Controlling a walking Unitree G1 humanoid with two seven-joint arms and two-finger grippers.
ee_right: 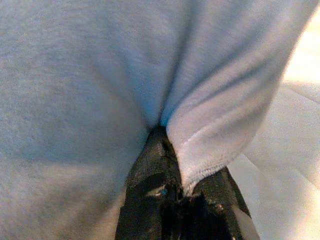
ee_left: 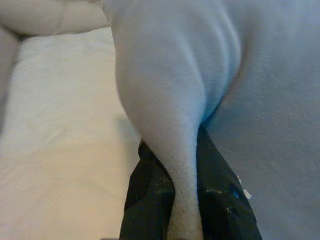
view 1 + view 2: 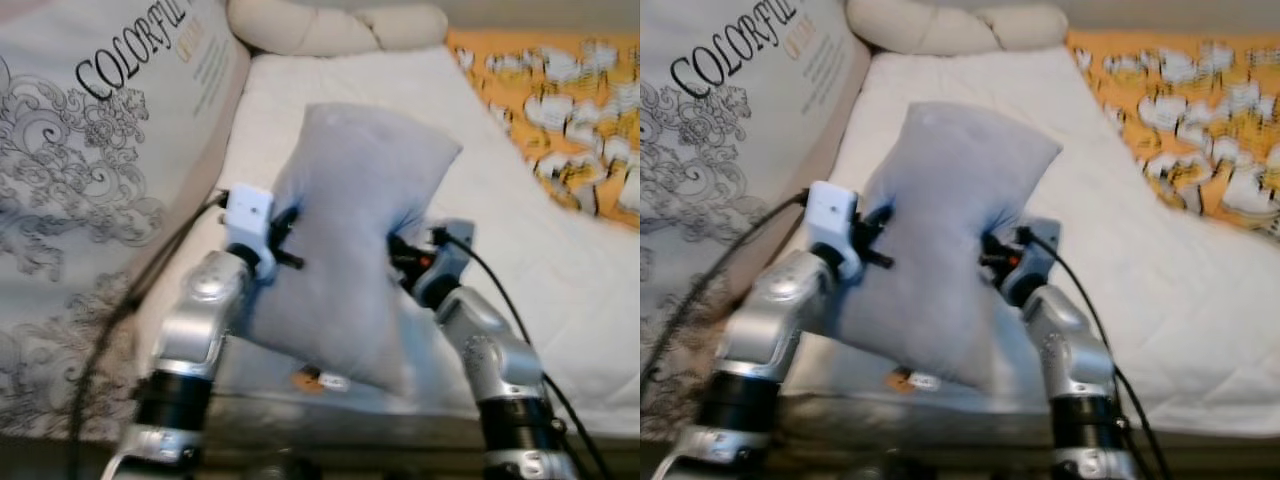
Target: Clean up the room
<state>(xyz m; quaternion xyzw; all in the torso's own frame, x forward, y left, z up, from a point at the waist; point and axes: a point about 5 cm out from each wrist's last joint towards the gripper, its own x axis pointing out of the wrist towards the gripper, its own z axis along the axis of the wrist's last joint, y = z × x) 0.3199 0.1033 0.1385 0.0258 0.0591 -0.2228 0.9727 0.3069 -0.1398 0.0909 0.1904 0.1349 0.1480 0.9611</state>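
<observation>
You see the grey pillow (image 3: 350, 240) at frame centre, held up over the white bed (image 3: 560, 270). Left gripper (image 2: 186, 200) jaws pinch its left edge; right gripper (image 1: 186, 187) jaws pinch its right edge. Printed bedding bag (image 3: 90, 150) upper left.

Ahead: open white mattress (image 3: 400, 110) is seen beyond the held grey pillow (image 3: 350, 240).
Left: passage is blocked by the printed bag (image 3: 90, 180).
Far end: cream pillows (image 3: 330, 25).
Right: orange blanket (image 3: 560, 110).

Plump grey pillow (image 3: 350, 240), upright and pinched at both sides, above the white mattress (image 3: 520, 230).
</observation>
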